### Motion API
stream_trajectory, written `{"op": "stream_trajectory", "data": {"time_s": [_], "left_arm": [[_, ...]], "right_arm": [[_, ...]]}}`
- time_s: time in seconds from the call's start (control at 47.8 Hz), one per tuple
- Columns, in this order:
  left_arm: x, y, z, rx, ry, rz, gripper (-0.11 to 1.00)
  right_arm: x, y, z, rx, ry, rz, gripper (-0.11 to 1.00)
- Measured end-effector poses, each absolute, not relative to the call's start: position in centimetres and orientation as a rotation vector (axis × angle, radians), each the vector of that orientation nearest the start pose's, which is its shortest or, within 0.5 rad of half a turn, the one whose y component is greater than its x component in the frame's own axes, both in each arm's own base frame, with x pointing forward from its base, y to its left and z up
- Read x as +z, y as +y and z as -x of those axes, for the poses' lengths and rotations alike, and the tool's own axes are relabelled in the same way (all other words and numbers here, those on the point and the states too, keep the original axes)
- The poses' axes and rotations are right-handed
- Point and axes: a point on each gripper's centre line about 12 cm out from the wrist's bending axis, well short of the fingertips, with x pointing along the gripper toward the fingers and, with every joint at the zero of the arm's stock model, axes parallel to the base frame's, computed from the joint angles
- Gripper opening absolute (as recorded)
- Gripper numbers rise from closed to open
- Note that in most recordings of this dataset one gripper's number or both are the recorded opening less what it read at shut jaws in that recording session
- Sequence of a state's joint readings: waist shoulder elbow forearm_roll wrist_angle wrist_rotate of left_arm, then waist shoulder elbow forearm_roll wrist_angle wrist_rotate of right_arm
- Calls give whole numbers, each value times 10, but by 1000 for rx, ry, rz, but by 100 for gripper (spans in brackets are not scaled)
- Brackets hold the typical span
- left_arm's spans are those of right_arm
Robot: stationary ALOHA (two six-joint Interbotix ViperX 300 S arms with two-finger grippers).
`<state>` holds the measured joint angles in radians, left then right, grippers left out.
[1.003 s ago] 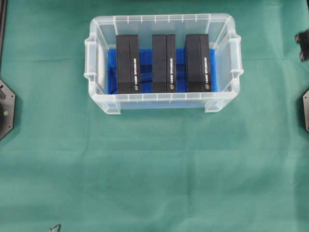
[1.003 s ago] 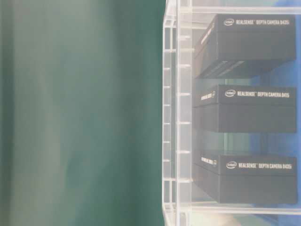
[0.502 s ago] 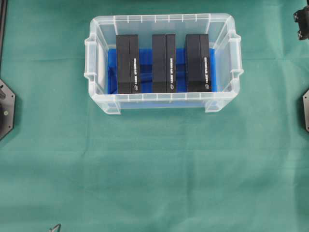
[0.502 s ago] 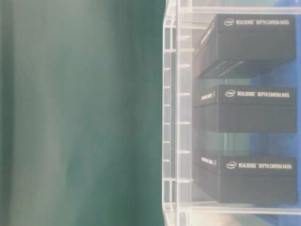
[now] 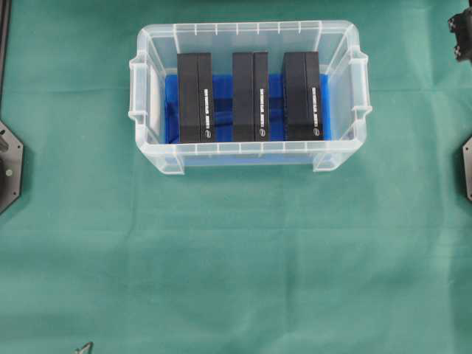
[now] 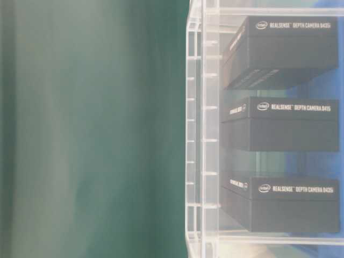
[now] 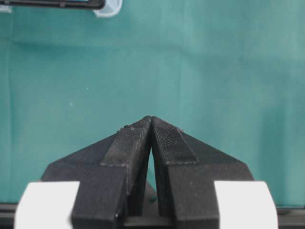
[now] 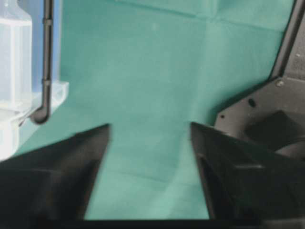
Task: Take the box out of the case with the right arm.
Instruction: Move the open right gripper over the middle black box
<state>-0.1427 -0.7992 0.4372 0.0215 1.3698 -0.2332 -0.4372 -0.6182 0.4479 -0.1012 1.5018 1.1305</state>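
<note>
The clear case [image 5: 247, 28] stands on the green cloth at the back middle, with a blue sheet on its floor. Three black boxes stand in it side by side: left [image 5: 195, 97], middle [image 5: 250, 96], right [image 5: 303, 96]. The table-level view shows the boxes [image 6: 285, 123] through the case wall [image 6: 196, 129]. My right gripper [image 8: 150, 126] is open over bare cloth, with the case [image 8: 14, 57] off to its left. Only a black piece of the right arm [image 5: 461, 33] shows in the overhead view, at the top right edge. My left gripper [image 7: 151, 118] is shut over cloth, holding nothing.
Black arm bases sit at the left edge [image 5: 9, 166] and the right edge [image 5: 467, 166] of the overhead view. A thin black bar runs in front of the case in the right wrist view. Green cloth covers the table.
The black piece of the right arm at the overhead view's right edge has shifted up toward the top corner. The case and the boxes have not moved.
</note>
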Motion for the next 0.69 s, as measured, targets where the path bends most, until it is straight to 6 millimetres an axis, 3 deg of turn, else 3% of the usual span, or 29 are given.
{"op": "stream_trajectory", "data": {"time_s": [0.084, 0.69], "left_arm": [[385, -22, -169, 5, 1013, 126, 0], [385, -22, -169, 5, 1013, 128, 0]], "right_arm": [[343, -95, -175, -1169, 938, -1148, 96], [341, -98, -183, -1199, 928, -1180, 94]]}}
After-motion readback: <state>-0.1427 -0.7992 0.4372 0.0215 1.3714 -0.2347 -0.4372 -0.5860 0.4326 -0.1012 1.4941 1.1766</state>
